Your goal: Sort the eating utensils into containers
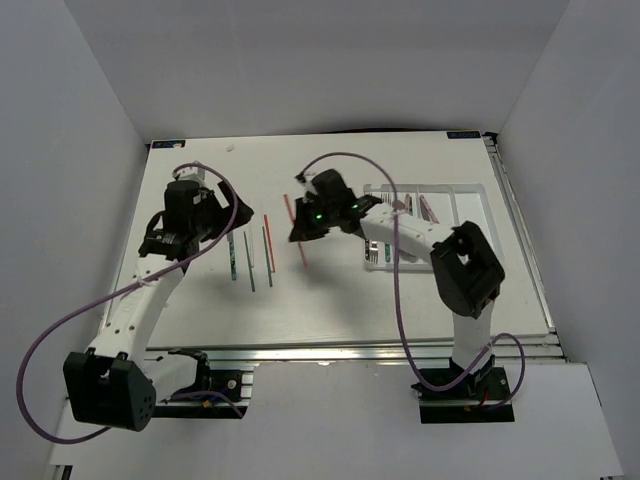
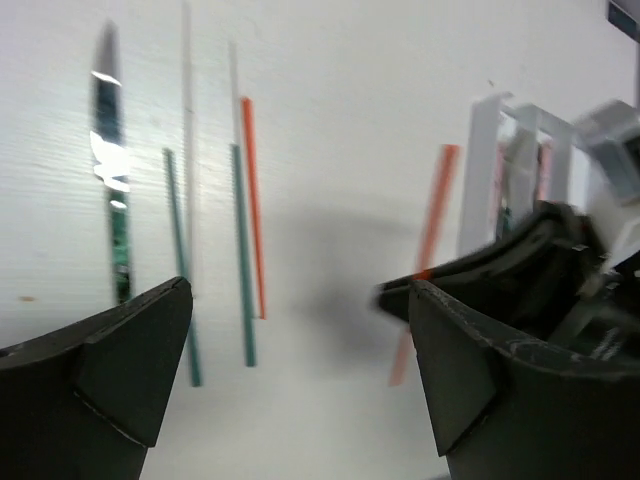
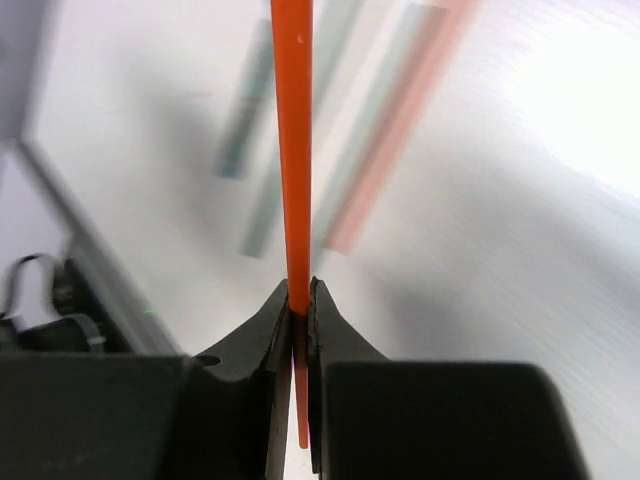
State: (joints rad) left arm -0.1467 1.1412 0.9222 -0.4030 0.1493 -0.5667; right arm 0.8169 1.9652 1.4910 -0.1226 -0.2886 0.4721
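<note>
My right gripper [image 1: 301, 231] [image 3: 298, 300] is shut on a red chopstick [image 3: 294, 150] [image 1: 303, 252], which runs straight out between its closed jaws above the table's middle. The same chopstick [image 2: 432, 210] shows blurred in the left wrist view. My left gripper [image 1: 220, 222] [image 2: 296, 300] hangs open and empty over the loose utensils. Under it lie a teal-handled knife [image 2: 112, 190] [image 1: 232, 256], two green chopsticks [image 2: 180, 260] [image 2: 242, 250] and another red chopstick [image 2: 252, 200] [image 1: 270, 245]. The white compartment tray [image 1: 455, 205] [image 2: 482, 170] sits to the right with several utensils in it.
White walls enclose the table on the left, back and right. The right arm's elbow [image 1: 465, 270] stands in front of the tray. Purple cables [image 1: 60, 330] loop off both arms.
</note>
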